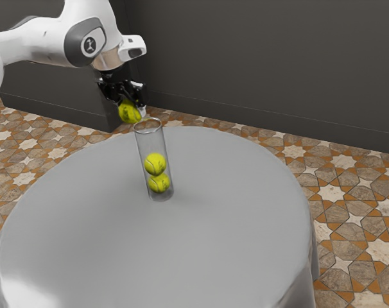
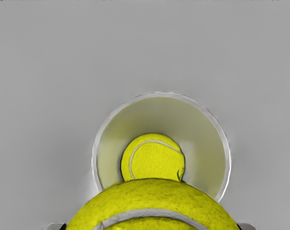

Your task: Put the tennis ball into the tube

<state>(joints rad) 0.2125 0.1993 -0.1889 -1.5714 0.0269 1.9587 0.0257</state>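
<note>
My gripper point(image 1: 131, 106) is shut on a yellow tennis ball point(image 1: 129, 112), just above the rim of the clear tube and slightly toward the exterior view's left. The tube point(image 1: 146, 142) stands upright on the table, with two more balls stacked inside: an upper one point(image 1: 155, 163) and a lower one point(image 1: 159, 183). In the wrist view the held ball point(image 2: 152, 203) overlaps part of the tube's round opening point(image 2: 225, 158). Down inside the tube, the upper stacked ball point(image 2: 154, 158) is partly hidden behind the held one.
The round grey table point(image 1: 233, 212) carries the tube near its far side. A dark wall point(image 1: 265, 58) runs behind it, and a patterned tile floor point(image 1: 358, 224) surrounds the table.
</note>
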